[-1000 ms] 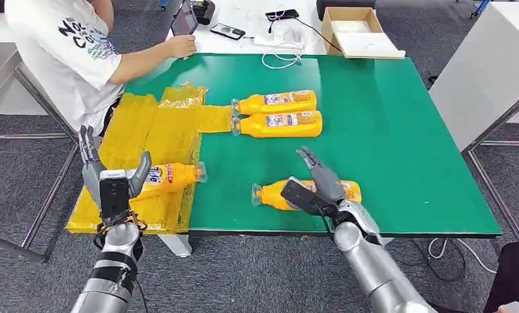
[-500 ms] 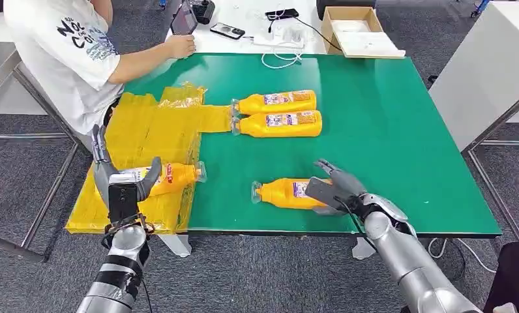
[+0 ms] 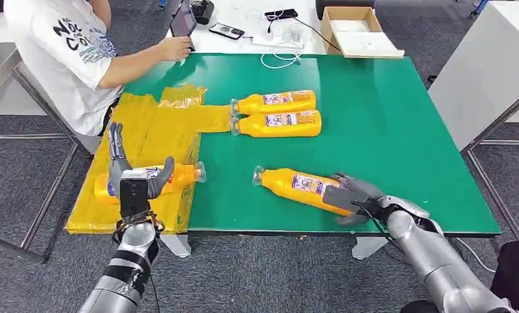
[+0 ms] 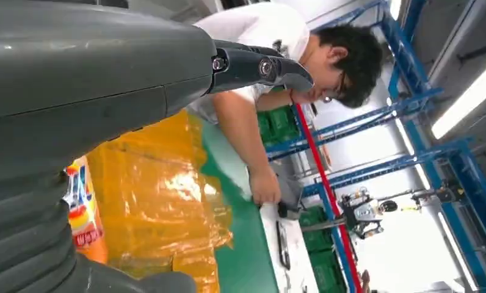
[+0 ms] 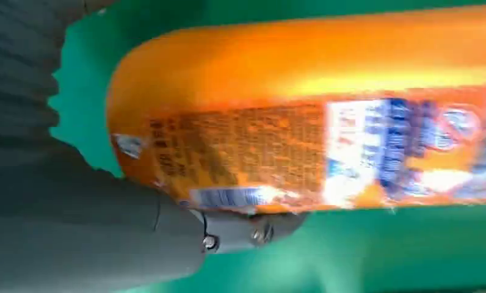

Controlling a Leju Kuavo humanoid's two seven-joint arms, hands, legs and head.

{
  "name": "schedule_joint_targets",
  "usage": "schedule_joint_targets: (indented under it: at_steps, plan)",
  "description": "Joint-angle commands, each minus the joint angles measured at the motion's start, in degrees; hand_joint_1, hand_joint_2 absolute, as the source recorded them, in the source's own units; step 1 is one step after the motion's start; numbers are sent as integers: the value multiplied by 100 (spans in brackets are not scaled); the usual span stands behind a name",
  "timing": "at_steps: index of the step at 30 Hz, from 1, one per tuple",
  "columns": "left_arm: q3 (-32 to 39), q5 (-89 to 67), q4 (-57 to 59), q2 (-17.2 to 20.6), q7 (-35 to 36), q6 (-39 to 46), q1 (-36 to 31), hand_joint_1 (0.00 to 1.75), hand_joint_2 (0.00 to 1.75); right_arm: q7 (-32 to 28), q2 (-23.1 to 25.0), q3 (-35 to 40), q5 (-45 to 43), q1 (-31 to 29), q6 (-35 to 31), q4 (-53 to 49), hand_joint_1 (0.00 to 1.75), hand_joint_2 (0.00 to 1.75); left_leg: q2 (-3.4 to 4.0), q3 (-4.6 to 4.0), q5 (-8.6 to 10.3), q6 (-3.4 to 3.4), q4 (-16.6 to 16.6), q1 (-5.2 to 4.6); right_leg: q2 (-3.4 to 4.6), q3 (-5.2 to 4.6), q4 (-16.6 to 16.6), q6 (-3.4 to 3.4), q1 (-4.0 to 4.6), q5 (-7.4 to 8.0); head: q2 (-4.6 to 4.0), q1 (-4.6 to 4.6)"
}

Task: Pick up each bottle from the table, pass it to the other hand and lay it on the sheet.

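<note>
An orange bottle (image 3: 295, 184) lies slanted near the green table's front edge, cap to the left. My right hand (image 3: 351, 197) is open and pushes against its base end, not gripping it; in the right wrist view the bottle (image 5: 301, 122) rests against my right hand (image 5: 76, 232). A second bottle (image 3: 178, 175) lies on the yellow sheet (image 3: 152, 134) at the left. My left hand (image 3: 134, 177) stands in front of it, fingers upright and apart, holding nothing. In the left wrist view the left hand (image 4: 76, 110) sits beside that bottle (image 4: 82, 207) and the sheet (image 4: 155, 195).
Two more orange bottles (image 3: 274, 102) (image 3: 278, 124) lie side by side mid-table. A person (image 3: 68, 52) sits at the far left corner with a hand on a tablet (image 3: 184, 19). A cardboard box (image 3: 355, 29), phone and cables lie behind the table. A white table (image 3: 491, 72) stands right.
My right hand slid right to the near bottle's base and swung that end toward the front edge, slanting the bottle. My left hand shifted slightly right, uncovering more of the bottle on the sheet.
</note>
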Motion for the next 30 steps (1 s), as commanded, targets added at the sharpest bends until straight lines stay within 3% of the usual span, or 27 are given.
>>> schedule_joint_targets:
  at_steps: [1, 7, 14, 16, 17, 18, 22, 23, 24, 26, 27, 30]
  plan:
    - [-246, 70, 603, 27, 28, -28, -325, 0, 175, 164, -98, 598, 83, -275, -32, 505, 0, 175, 10, 27, -12, 1, -1, 2, 2, 25, -3, -16, 6, -9, 0, 0]
    - [-351, 148, 752, -25, 28, -16, -351, 0, 175, 539, 438, 1132, 555, -464, -812, 1321, 0, 175, 21, 37, -13, 3, -4, 5, 10, 33, -10, -16, 9, -6, 0, -2]
    - [-268, 96, 715, -20, 28, 0, -290, 0, 175, 460, 999, 947, 553, -338, -1792, 1542, 0, 175, 50, 43, -12, 0, -7, 8, 21, 33, -11, -22, 12, -4, 0, 0]
    - [-261, 99, 719, -19, 28, -21, -280, 0, 175, 399, 1042, 888, 528, -287, -1887, 1492, 19, 175, 48, 32, -7, -1, -6, 7, 31, 18, -7, -16, 10, 1, 0, -2]
    - [-262, 82, 725, -27, 28, -36, -271, 0, 175, 299, 1086, 764, 464, -180, -2024, 1397, 77, 175, 51, 44, -10, -1, -7, 9, 31, 28, -9, -22, 13, -2, 0, 0]
    - [-264, 76, 726, -29, 28, -38, -266, 0, 175, 290, 1094, 752, 459, -160, -2039, 1383, 91, 175, 45, 43, -9, 0, -7, 9, 26, 26, -8, -21, 12, -4, 0, 0]
    - [-264, 76, 726, -29, 28, -38, -266, 0, 175, 290, 1094, 752, 459, -160, -2039, 1383, 91, 175, 40, 29, -5, 0, -3, 12, 25, 13, -5, -11, 12, -1, 0, 2]
    - [-265, 79, 728, -42, 28, -43, -264, 0, 175, 275, 1085, 734, 453, -140, -2060, 1371, 117, 175, 42, 44, -11, 2, -6, 12, 24, 28, -9, -17, 14, -6, 0, 0]
    - [-265, 79, 728, -42, 28, -43, -264, 0, 175, 275, 1085, 734, 453, -140, -2060, 1371, 126, 175, 40, 37, -8, 1, -6, 11, 24, 22, -7, -14, 12, -3, 0, 0]
    - [-265, 79, 728, -42, 28, -43, -264, 0, 175, 275, 1085, 734, 453, -140, -2060, 1371, 126, 175, 37, 38, -8, 2, -5, 12, 20, 24, -8, -15, 13, -4, 0, 0]
    - [-263, 77, 739, -46, 28, -71, -262, 0, 175, 228, 1106, 668, 432, -88, -2138, 1313, 140, 175, 36, 37, -7, 1, -5, 12, 19, 23, -8, -14, 12, -3, 0, 0]
    - [-263, 71, 751, -57, 28, -111, -256, 0, 175, 195, 1143, 611, 416, 10, -2182, 1255, 157, 175, 34, 37, -6, 0, -7, 14, 17, 25, -9, -16, 13, -4, 0, 0]
